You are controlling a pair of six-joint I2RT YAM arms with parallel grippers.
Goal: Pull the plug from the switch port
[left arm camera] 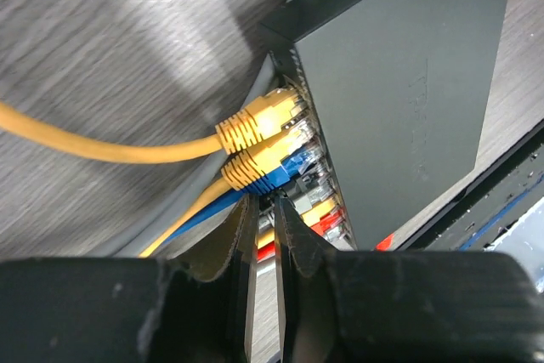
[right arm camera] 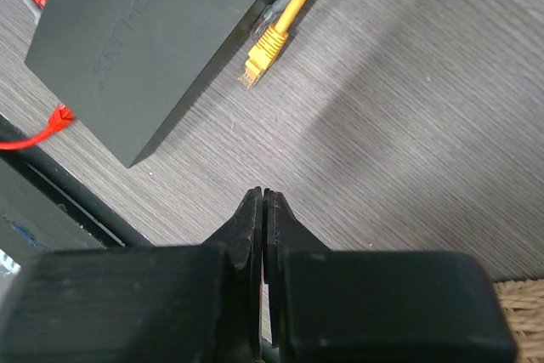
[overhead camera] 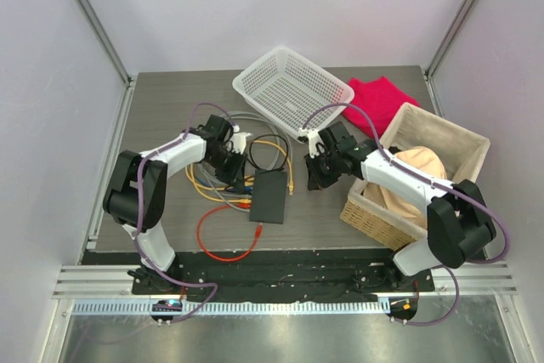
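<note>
Plugs sit in a tight row along the switch's [left arm camera: 408, 82] 9 o'clock edge in the top view. Two yellow plugs [left arm camera: 259, 121] lie uppermost in the left wrist view, with a blue plug [left arm camera: 293, 167] just under them and clear, yellow and red ones further along. Each is probably a small, hard plastic piece held by a latch, so a straight tug on the soft cable would likely strain it. The ribbed boot behind the plug looks like the better place to grip, squeezed and drawn straight out of the port. Neighbouring plugs touch, leaving little room for fingertips. The switch itself looks thin and light, with a smooth matte top, and would probably slide across the surface [overhead camera: 161, 108] unless pinned. It lies near the middle of the surface, toward 6 o'clock. The left hand [left arm camera: 270, 210] is at the switch's 10 o'clock, its tips right at the plug row and drawn almost together, with nothing visibly pinched. The right hand [right arm camera: 263, 197] hangs at the switch's 2 o'clock, closed and empty. A loose yellow plug [right arm camera: 262, 53] lies beside that edge. A white mesh basket [overhead camera: 293, 91] stands at 12 o'clock and a wicker basket [overhead camera: 442, 146] at 3 o'clock.
</note>
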